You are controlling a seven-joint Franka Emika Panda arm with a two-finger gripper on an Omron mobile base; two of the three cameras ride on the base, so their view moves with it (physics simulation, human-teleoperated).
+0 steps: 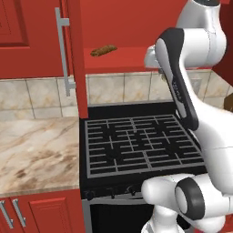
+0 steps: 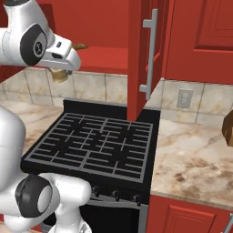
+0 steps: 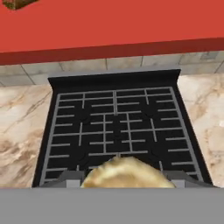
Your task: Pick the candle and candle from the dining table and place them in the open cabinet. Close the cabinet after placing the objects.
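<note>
One golden-tan candle (image 3: 127,173) sat clamped between the gripper (image 3: 124,178) fingers above the stove (image 1: 141,148); one brown lump (image 1: 103,50) lay on the cabinet (image 1: 118,61) shelf.

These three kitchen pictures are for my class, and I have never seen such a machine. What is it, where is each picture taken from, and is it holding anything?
The machine is a white robot arm on a driving base, in a computer-rendered kitchen. Two pictures come from cameras behind it, left and right, looking over a black stove between marbled stone countertops. The third looks along its hand. Above the stove, a red wall cabinet stands open, with a brown elongated lump on its shelf. The gripper is shut on a golden-tan candle, raised near the shelf's front edge.
</note>
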